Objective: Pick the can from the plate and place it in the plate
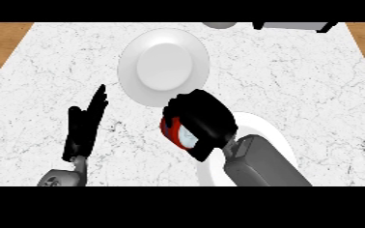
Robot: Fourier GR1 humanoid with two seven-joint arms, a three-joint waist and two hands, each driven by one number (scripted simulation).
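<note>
Can point(176, 133): mostly hidden under the right hand point(203, 121), whose fingers curl round it; only a red-and-pale sliver shows at the hand's left side. Label, top, full shape: can't tell.

Near plate point(260, 125): just below & right of the right hand, largely covered by hand + grey forearm; lower part cut by the view's bottom edge. Whether the can touches it: can't tell.

Far from the right hand, at the top edge, two grey objects point(292, 25) are cut off; too little shows to ID them.

Left hand point(84, 125): its forearm is cut at the bottom edge.

Desk point(306, 87): far & near edges out of view.
</note>
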